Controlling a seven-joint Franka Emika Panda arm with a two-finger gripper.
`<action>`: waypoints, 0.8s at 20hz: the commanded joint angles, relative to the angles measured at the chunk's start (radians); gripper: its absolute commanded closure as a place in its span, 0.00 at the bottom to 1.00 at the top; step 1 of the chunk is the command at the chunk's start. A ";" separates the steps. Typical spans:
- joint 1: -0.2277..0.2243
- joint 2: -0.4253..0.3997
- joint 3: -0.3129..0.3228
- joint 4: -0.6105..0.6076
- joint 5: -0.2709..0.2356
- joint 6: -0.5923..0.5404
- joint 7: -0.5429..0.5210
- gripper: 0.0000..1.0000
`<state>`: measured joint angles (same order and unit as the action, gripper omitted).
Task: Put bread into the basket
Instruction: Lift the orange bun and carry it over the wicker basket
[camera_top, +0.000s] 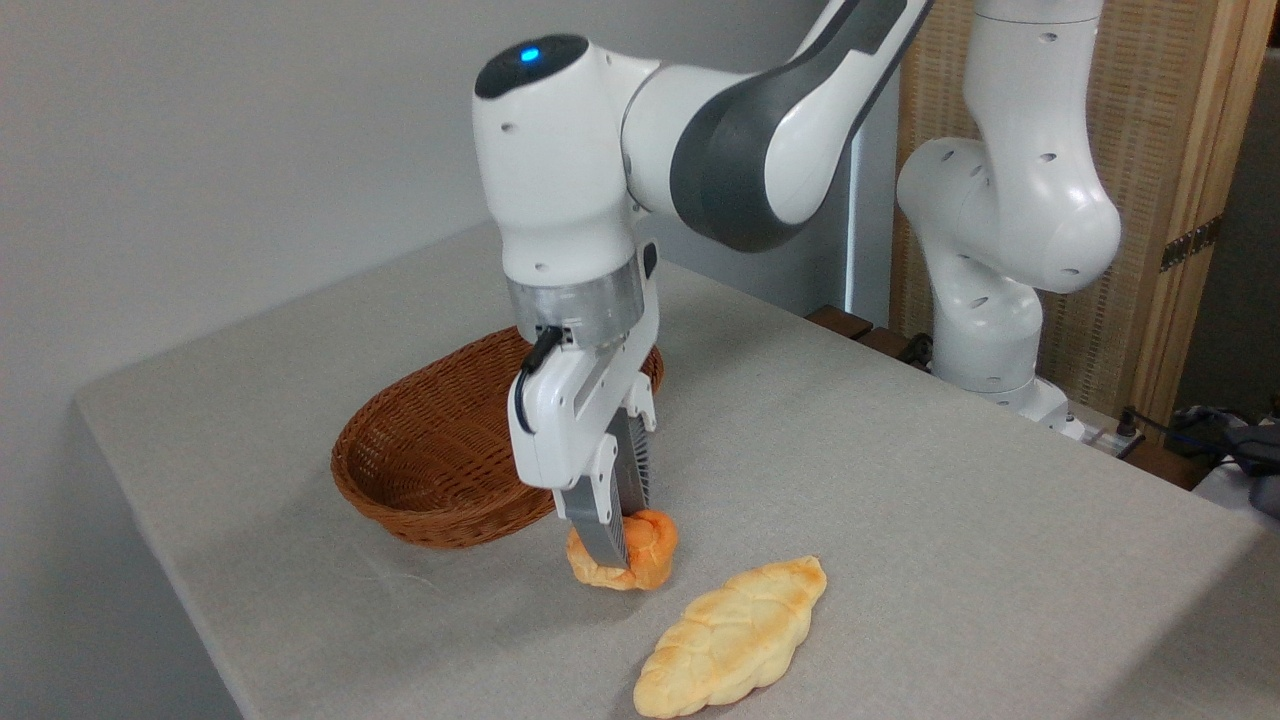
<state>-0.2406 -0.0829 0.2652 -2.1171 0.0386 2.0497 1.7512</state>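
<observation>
The bread (652, 548), a small orange-brown knotted bun, rests on the grey table just in front of the basket. My gripper (622, 540) comes straight down on it. The near finger (603, 535) covers the bun's front left side and the far finger (632, 470) drops behind its top, so the two pinch the bun between them. The basket (440, 450), an oval reddish-brown wicker one, lies directly behind and to the left of the gripper with nothing visible in it. My gripper's body hides the basket's right end.
A longer pale yellow braided loaf (732, 637) lies on the table in front and to the right of the bun, a short gap away. The arm's white base (1000, 330) stands at the far right edge. The table's front edge is out of view.
</observation>
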 joint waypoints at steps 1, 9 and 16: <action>-0.008 -0.012 -0.008 0.077 -0.003 -0.066 -0.240 0.63; -0.014 -0.008 -0.052 0.174 -0.037 -0.131 -0.555 0.60; -0.014 -0.006 -0.164 0.238 -0.026 -0.215 -0.731 0.60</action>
<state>-0.2537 -0.0931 0.1470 -1.9354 0.0154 1.9017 1.0954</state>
